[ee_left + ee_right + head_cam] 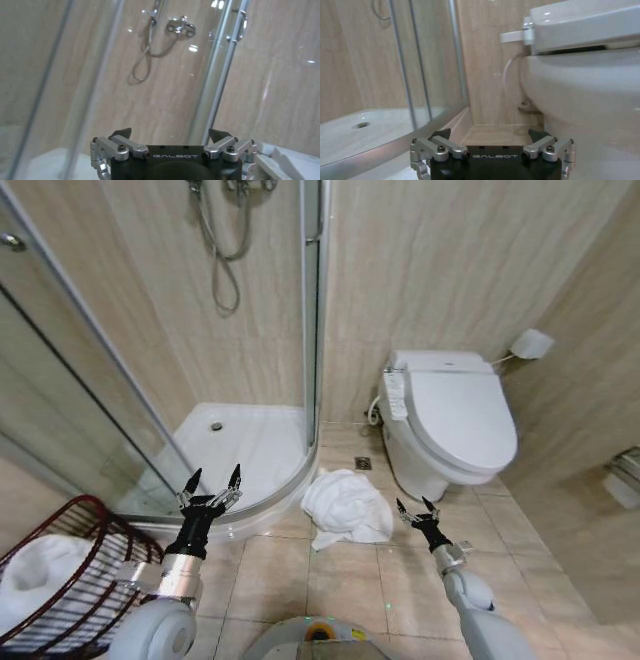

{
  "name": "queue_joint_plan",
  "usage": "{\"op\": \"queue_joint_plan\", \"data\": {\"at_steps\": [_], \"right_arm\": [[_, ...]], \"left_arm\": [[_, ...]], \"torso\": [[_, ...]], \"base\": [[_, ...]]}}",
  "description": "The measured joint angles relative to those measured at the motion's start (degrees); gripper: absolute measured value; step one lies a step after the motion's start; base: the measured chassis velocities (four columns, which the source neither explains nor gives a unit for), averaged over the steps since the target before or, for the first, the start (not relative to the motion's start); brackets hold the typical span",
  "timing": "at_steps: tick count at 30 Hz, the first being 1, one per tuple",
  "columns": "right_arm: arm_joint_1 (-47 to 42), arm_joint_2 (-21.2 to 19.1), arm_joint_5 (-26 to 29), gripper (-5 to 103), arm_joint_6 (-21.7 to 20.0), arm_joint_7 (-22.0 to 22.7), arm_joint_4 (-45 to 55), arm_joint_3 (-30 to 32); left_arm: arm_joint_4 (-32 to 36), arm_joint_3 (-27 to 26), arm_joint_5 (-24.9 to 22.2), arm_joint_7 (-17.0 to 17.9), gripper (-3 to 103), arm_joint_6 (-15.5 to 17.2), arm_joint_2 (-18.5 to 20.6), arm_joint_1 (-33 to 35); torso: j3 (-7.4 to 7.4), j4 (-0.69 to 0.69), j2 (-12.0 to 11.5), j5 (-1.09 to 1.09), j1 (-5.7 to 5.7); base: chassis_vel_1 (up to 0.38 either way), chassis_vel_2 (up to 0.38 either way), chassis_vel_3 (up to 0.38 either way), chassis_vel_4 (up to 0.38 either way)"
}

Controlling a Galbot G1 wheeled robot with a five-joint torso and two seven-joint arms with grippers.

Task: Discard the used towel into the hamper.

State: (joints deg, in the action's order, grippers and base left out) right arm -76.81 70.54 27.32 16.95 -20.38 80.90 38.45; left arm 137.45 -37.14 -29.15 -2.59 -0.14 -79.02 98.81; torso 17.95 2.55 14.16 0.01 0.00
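Observation:
A crumpled white towel (346, 507) lies on the tiled floor between the shower tray and the toilet. The hamper (92, 515), a dark reddish-brown wire basket, stands at the lower left of the head view with white cloth inside. My left gripper (213, 481) is raised and open over the shower tray's curved rim, left of the towel. My right gripper (414, 506) is open just right of the towel, in front of the toilet base. Both wrist views show open fingers, left (170, 132) and right (490, 132), with nothing between them.
A white toilet (450, 415) stands right of the towel. The shower tray (240, 442) with glass doors (312, 300) fills the left. A floor drain (363, 463) sits behind the towel. Tiled walls close in at the back and right.

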Motion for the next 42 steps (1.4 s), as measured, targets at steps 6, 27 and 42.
{"op": "queue_joint_plan", "data": {"at_steps": [6, 27, 42], "right_arm": [[-0.03, -0.56, -0.15, 100, -0.20, 0.10, -0.23, 0.05], [1.64, -2.36, -2.37, 100, -5.26, 3.36, -9.37, 0.40], [7.56, -2.76, -6.06, 100, -4.29, 1.07, -25.01, -0.57]], "left_arm": [[0.00, 0.00, 0.00, 0.00, 100, 0.00, 0.00, 0.00], [0.00, 0.00, 0.00, 0.00, 100, 0.00, 0.00, 0.01], [0.00, 0.00, 0.00, 0.00, 100, 0.00, 0.00, 0.00]], "torso": [[-0.05, -0.01, -0.04, -0.01, 0.00], [-0.02, 0.02, -0.02, -0.02, 0.00], [0.00, 0.00, 0.00, -0.01, 0.00]], "base": [[0.085, 0.078, 0.080, 0.089], [0.112, 0.111, 0.115, 0.114], [0.000, 0.000, 0.000, 0.000]]}}
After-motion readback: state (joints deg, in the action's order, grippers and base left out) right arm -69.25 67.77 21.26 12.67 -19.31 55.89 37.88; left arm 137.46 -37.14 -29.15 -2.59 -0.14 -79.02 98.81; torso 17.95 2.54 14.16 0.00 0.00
